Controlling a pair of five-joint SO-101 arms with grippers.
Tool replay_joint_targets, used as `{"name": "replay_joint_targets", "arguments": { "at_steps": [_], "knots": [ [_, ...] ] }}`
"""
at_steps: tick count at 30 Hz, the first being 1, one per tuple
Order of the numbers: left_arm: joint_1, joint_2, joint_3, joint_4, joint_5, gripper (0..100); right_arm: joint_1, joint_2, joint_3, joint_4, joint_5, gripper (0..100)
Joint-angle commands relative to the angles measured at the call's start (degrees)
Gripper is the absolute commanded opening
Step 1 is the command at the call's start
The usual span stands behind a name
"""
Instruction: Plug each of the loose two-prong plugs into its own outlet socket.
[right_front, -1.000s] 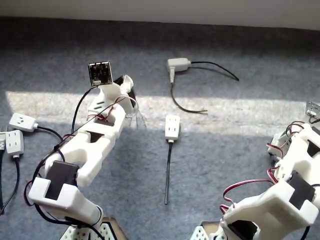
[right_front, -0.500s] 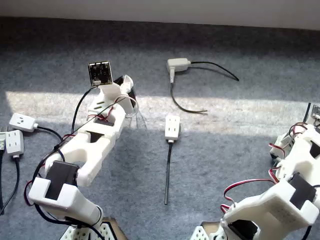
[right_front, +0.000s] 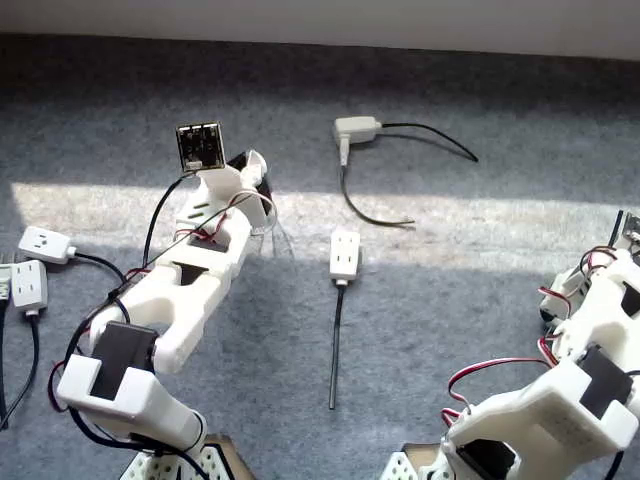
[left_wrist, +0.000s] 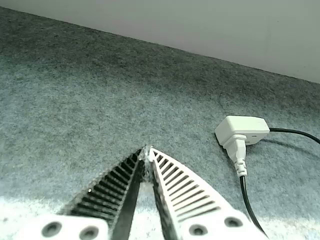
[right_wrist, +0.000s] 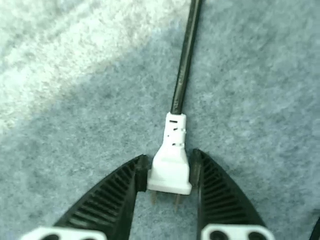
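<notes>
A white two-prong plug (right_wrist: 170, 175) lies on the grey carpet with its black cord (right_wrist: 186, 60) running away from me. My right gripper (right_wrist: 169, 157) is shut on its sides, one finger against each flank, prongs pointing back toward the wrist. My left gripper (left_wrist: 147, 152) is shut with nothing in it, held above the carpet (left_wrist: 75, 100). Ahead of it lies a white outlet block (left_wrist: 242, 131) with a second white plug (left_wrist: 239, 160) stuck in it. From above, this block (right_front: 358, 128) is at the back, and a lone white socket (right_front: 344, 254) lies mid-table.
Two more white sockets (right_front: 45, 243) (right_front: 28, 283) with cords lie at the left edge. The left arm (right_front: 190, 280) stretches diagonally over the left half of the carpet. The right arm (right_front: 590, 330) is at the right edge. A pale wall (left_wrist: 200, 25) borders the carpet at the back.
In the high view the right arm has shifted slightly toward the right edge. The left arm, the sockets and the back plug have not moved.
</notes>
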Motion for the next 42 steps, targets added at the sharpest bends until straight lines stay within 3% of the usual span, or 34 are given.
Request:
{"name": "replay_joint_targets", "arguments": {
  "at_steps": [1, 12, 19, 27, 34, 38, 42],
  "knots": [
    [0.9, -0.2, -1.0, -0.1, 0.0, 1, 1.0, 0.3, 0.7, 2.2, 0.5, 6.0],
    [0.9, -0.2, -1.0, -0.1, 0.0, 1, 0.6, -2.7, -3.6, 5.4, 0.7, 4.7],
    [0.9, -0.2, -1.0, -0.1, 0.0, 1, -6.6, -10.9, -13.8, 14.7, 0.2, 4.7],
    [1.0, -0.2, -1.1, 0.0, 0.0, 1, -19.7, -17.1, -20.4, 18.0, -11.7, 4.7],
    [5.3, -0.2, -0.9, -0.2, 0.0, 1, -32.6, -17.5, -23.3, 12.6, -24.6, 4.7],
    [8.5, -0.2, -0.8, -0.2, 0.0, 1, -35.9, -17.7, -23.8, 6.2, -35.9, 3.6],
    [8.6, -0.3, -0.8, -0.2, 0.0, 1, -37.9, -17.6, -23.7, 3.4, -37.5, 2.3]
  ]
}}
